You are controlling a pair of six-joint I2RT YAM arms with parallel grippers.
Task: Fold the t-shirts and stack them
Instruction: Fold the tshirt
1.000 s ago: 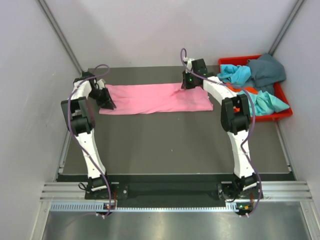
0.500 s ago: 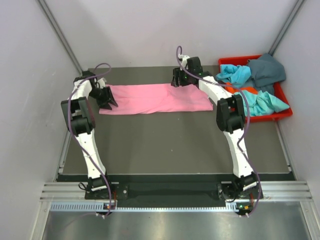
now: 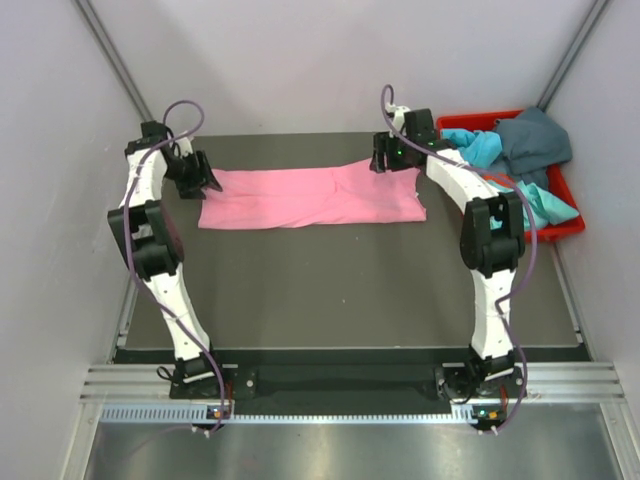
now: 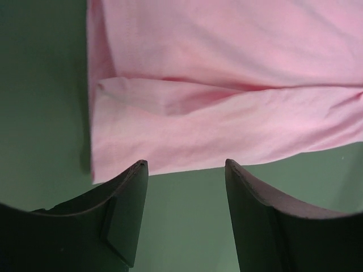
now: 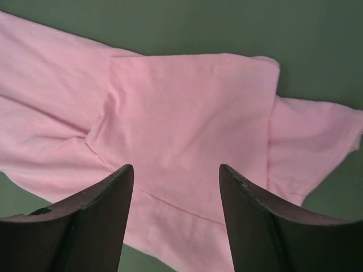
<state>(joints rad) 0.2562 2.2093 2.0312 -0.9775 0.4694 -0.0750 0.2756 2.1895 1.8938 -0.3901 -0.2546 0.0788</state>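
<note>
- The pink shirt (image 3: 310, 196) lies on the far part of the table (image 3: 340, 290), folded into a long strip running left to right. The other shirts (image 3: 500, 145) are heaped in the bin (image 3: 570, 228) at far right.
- The left gripper (image 3: 205, 180) hovers over the strip's left end and the right gripper (image 3: 385, 162) over its right end. Both have their fingers spread and hold nothing.
- The cloth looks light, limp and likely to unfold. It seems best to pinch through all layers at the end corners, lifting both ends together.

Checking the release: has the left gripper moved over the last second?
Yes. The left gripper has shifted toward the table's far-left corner, away from the pink t-shirt's left edge.
</note>
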